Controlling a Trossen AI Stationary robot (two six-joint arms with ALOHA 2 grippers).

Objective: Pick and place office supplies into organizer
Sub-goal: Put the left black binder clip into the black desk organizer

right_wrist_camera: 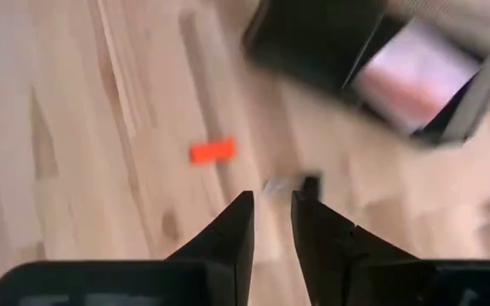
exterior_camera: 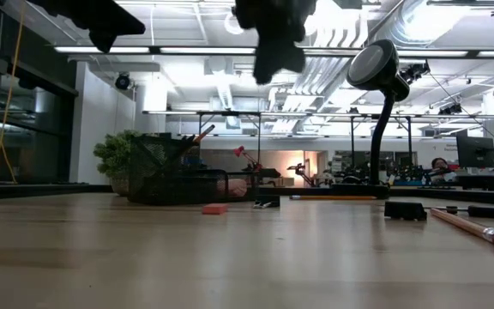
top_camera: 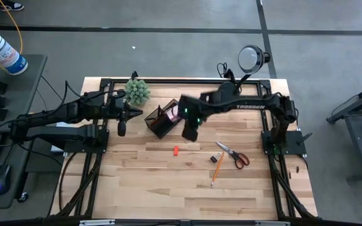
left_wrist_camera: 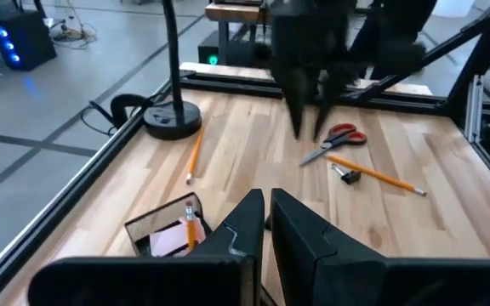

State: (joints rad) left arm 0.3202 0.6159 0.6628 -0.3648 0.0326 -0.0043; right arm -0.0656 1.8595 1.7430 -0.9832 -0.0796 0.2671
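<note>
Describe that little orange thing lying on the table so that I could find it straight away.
Start at the black organizer near the back of the wooden table, beside the green spiky plant. Just in front of it, toward the table's middle, lies the small red-orange block, alone on bare wood. Unlike the long pencil and the red-handled scissors off to one side, it is short, flat and rectangular.

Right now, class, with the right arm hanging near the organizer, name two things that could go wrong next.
1. The right gripper is beside the organizer, so a low swing could knock the box or the pencil standing in it.
2. The red block is small and flat on the table; the gripper might push it away rather than lift it.
</note>
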